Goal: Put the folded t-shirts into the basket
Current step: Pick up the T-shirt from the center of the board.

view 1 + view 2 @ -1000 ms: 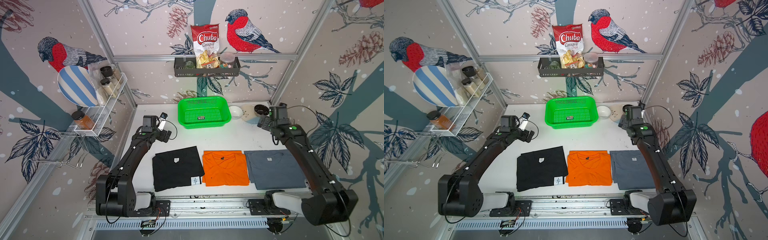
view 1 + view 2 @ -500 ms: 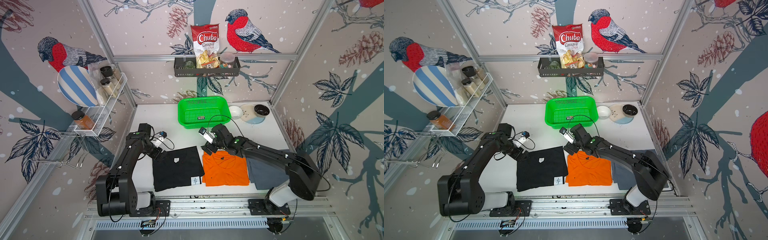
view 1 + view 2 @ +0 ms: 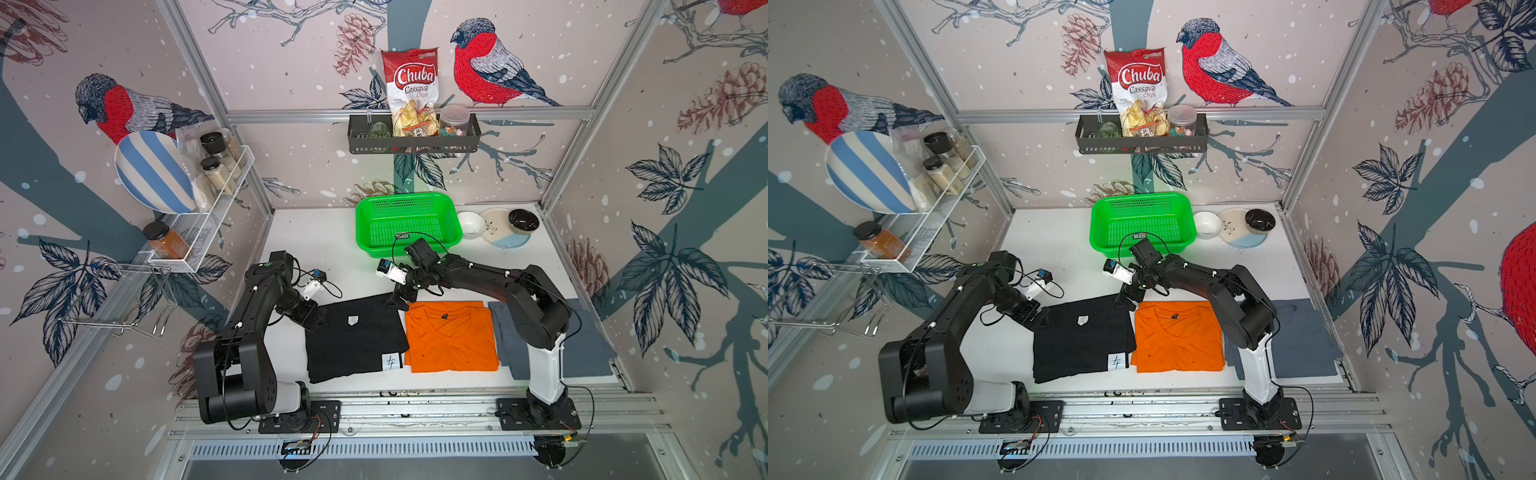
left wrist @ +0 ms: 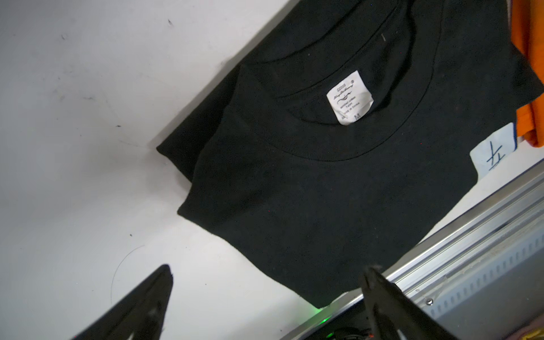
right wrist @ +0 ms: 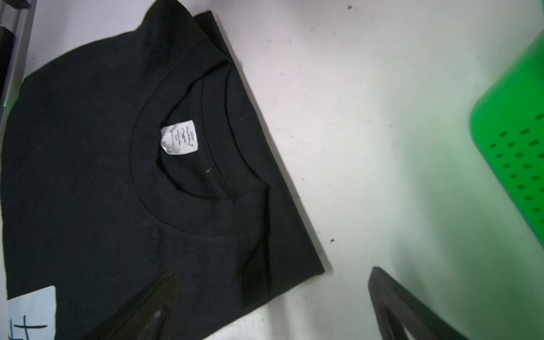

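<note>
Left wrist view: one left end effector point(image 4: 269, 272) is seen, jaws spread wide, nothing held, at the 10 o'clock corner of the black t-shirt point(image 4: 338, 191). One right end effector point(image 5: 273, 270), likewise spread wide and holding nothing, is placed at that shirt's 1 o'clock corner. Three shirts are counted, laid flat along the counter's point(image 3: 332, 232) 6 o'clock edge, all outside the basket point(image 3: 409, 198): black t-shirt at 7 o'clock, orange t-shirt point(image 3: 451, 336) at 6, grey-blue t-shirt point(image 3: 590, 345) at 5, partly hidden by the right arm. One green basket is stood at 12 o'clock. At 1 o'clock: one white bowl point(image 3: 470, 224), one plate point(image 3: 498, 241), one black bowl point(image 3: 523, 219) on it.
</note>
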`<state>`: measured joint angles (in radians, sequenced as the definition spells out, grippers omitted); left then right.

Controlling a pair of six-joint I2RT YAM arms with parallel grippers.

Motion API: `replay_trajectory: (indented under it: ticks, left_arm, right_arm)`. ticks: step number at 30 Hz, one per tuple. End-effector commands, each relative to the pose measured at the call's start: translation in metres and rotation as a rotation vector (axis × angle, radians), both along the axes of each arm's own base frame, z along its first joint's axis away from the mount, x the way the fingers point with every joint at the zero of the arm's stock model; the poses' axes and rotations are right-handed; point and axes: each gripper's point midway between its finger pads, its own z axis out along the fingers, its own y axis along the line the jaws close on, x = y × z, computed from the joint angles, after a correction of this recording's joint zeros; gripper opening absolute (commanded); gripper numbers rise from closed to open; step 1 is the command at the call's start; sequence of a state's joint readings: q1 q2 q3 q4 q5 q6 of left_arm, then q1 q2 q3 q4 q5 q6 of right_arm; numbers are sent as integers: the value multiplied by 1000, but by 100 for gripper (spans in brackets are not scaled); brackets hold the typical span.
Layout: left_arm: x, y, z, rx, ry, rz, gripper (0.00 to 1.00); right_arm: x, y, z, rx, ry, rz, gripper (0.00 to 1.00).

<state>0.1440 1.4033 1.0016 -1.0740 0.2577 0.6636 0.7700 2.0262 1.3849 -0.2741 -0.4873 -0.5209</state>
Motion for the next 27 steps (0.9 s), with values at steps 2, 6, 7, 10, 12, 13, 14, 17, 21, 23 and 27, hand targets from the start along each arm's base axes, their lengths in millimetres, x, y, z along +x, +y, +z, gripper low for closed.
replay_trajectory:
  ticks: [2, 6, 7, 10, 12, 13, 14, 17, 21, 23, 27]
  left_arm:
    - [-1, 0, 1, -10, 34, -48, 98]
    - [-3, -6, -8, -61, 101, -94, 97]
    - [-2, -5, -11, -56, 99, -96, 97]
    - [4, 1, -19, -26, 72, -112, 96]
    - [8, 4, -19, -27, 70, -126, 96]
    - [9, 5, -18, -38, 71, -132, 96]
    - [10, 5, -16, -63, 69, -139, 96]
    - [12, 6, -5, -138, 26, -138, 96]
    - [15, 12, 1, -138, -51, -171, 96]
    - [15, 14, 2, -123, -71, -201, 96]
    - [22, 21, 0, -76, -119, -233, 95]
  right_arm:
    - [-5, -3, -24, -69, -7, 74, 100]
    - [-1, 1, -34, -115, -11, 91, 100]
    - [2, 0, -38, -133, -17, 87, 100]
    - [3, -4, -50, -193, -7, 100, 100]
    - [5, -7, -58, -234, -20, 103, 100]
    - [6, -9, -62, -255, -36, 105, 100]
    - [6, -10, -65, -268, -57, 112, 99]
    - [8, -10, -69, -288, -105, 116, 90]
    - [-5, -7, -72, -309, -66, 174, 75]
    - [-12, -4, -70, -304, -11, 198, 64]
    - [-21, -3, -64, -289, 48, 225, 49]
